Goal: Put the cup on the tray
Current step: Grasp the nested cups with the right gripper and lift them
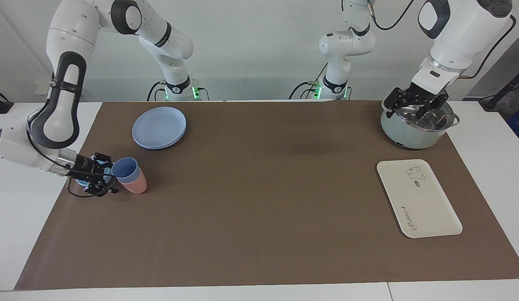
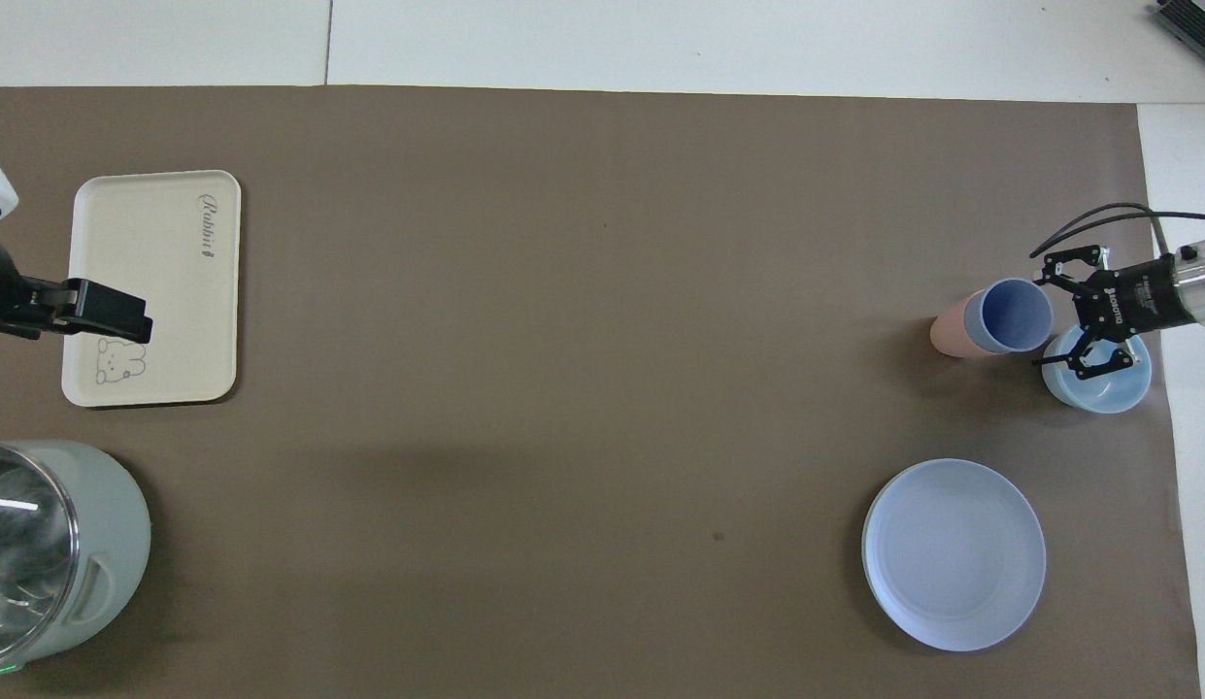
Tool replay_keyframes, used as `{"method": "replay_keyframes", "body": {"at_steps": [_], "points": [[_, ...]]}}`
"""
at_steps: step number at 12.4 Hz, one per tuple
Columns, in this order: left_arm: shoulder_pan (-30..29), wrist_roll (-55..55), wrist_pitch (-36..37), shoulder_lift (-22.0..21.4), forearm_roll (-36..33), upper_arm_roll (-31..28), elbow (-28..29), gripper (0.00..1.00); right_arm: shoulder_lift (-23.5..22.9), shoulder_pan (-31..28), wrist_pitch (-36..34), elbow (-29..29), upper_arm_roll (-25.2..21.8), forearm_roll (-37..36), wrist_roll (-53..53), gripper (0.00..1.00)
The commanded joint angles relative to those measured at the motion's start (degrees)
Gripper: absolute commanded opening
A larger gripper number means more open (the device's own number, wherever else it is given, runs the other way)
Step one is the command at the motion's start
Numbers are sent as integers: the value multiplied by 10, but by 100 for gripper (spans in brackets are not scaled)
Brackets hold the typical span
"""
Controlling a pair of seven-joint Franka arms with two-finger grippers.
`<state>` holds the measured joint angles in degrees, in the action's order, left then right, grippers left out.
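The periwinkle-blue cup (image 1: 125, 168) sits nested inside the salmon-pink tumbler (image 1: 136, 185) at the right arm's end of the table; it also shows in the overhead view (image 2: 1016, 315). My right gripper (image 1: 103, 173) is open, held low and sideways over the light-blue bowl (image 2: 1099, 386), its fingertips just beside the cup's rim and not around it. The cream-white tray (image 1: 418, 200) with the bear drawing lies bare at the left arm's end. My left gripper (image 1: 416, 109) is open and empty, raised over the tray.
A round blue plate (image 1: 159, 127) lies nearer to the robots than the cups. The pale green pot with a steel rim (image 2: 49, 544) stands nearer to the robots than the tray (image 2: 155, 282). A brown mat (image 1: 259, 200) covers the table.
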<state>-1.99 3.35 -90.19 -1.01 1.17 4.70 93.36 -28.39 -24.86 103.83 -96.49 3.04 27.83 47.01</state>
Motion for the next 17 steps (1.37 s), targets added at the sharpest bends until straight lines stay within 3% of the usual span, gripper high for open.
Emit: {"method": "replay_keyframes", "body": {"at_steps": [1,6,10,11,12,14,17], "points": [[-8,6,-4,-17,7,4,18,100,4,-4,11,-20,7,41,3,100],[-8,6,-4,-17,7,3,17,100,1,22,29,-26,7,68,2,100],[-8,6,-4,-17,7,3,17,100,23,21,25,-85,7,107,-3,100],[-8,6,-4,-17,7,3,17,100,25,21,19,-90,7,108,-10,74],[-8,6,-4,-17,7,3,18,100,29,21,2,-90,7,109,-12,1],[-8,6,-4,-17,7,3,18,100,39,34,-9,-91,7,110,-14,0],[-8,6,-4,-17,7,3,17,100,89,79,-13,-103,7,120,17,0]]}}
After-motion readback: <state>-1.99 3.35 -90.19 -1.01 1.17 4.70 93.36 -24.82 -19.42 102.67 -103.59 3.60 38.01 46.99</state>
